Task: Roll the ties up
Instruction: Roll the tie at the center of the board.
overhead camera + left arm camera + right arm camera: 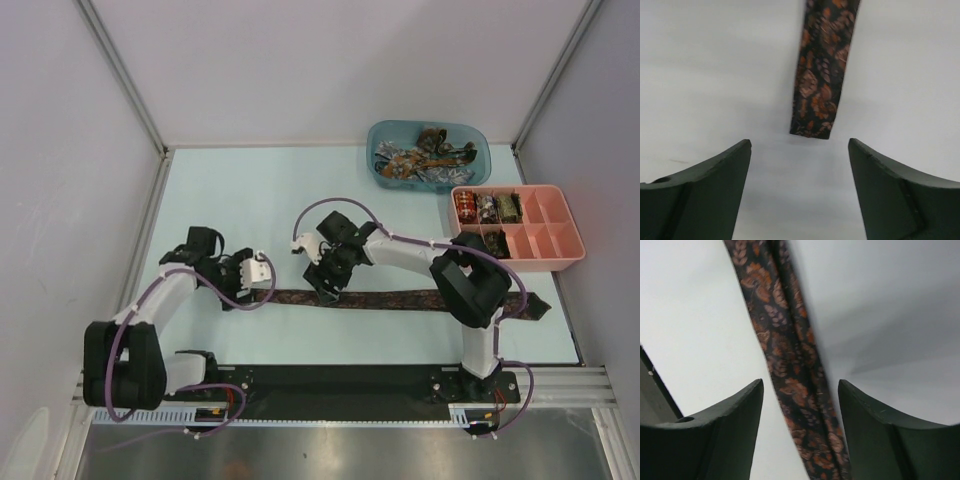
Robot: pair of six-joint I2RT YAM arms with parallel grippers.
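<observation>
Long dark-brown, orange-patterned fabric necktie [400, 299] lies flat on pale bench [250, 200]; soft, light, floppy I reckon, so pinch narrow end just ahead of my open L end effector [800, 142], R end effector [800, 382] open astride it about a quarter of the way along from that end.

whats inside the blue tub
A tangled heap of loose ties fills the blue tub; how many there are, and whatever lies under the heap, is covered.

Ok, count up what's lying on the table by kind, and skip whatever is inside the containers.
tie: 1
tub: 1
tray: 1
Total: 3
</observation>
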